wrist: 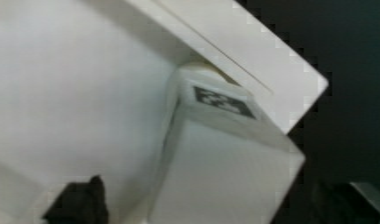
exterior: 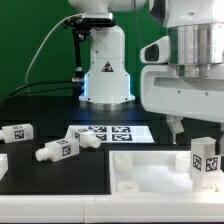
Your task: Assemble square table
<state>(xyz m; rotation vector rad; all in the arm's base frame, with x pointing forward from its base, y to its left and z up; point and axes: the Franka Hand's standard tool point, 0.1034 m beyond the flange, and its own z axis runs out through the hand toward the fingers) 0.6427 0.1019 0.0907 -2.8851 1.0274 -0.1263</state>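
And here's the close view: a short white peg leg (wrist: 213,150) with a black-and-white square tag on its side stands upright on the large white square plastic tabletop (wrist: 62,90), right by 1 of the tabletop's rounded corners. Whether this upright leg is seated in a hole or only resting there, I cannot tell.

The gripper (wrist: 222,198) hangs directly above that corner. Its 2 dark fingers (wrist: 80,200) stand wide apart with the upright leg between them. There is a clear gap on each side, so nothing is gripped.

Over to the exterior view. The tabletop (exterior: 150,165) lies flat on the black table (exterior: 40,185). The upright leg (exterior: 205,160) sits at the tabletop's end toward the exterior view's right, and the bulky white hand hangs just above it.

Off the tabletop toward the exterior view's left, 3 loose legs (exterior: 58,150) of the same white, tagged kind lie on their sides. 2 are close together near the tabletop and 1 is farther out, near the frame edge.

Just beyond the tabletop's far edge lies the thin flat white marker board (exterior: 108,132) with its black tags. Behind that, farther from the tabletop, stands the white robot base (exterior: 105,70).
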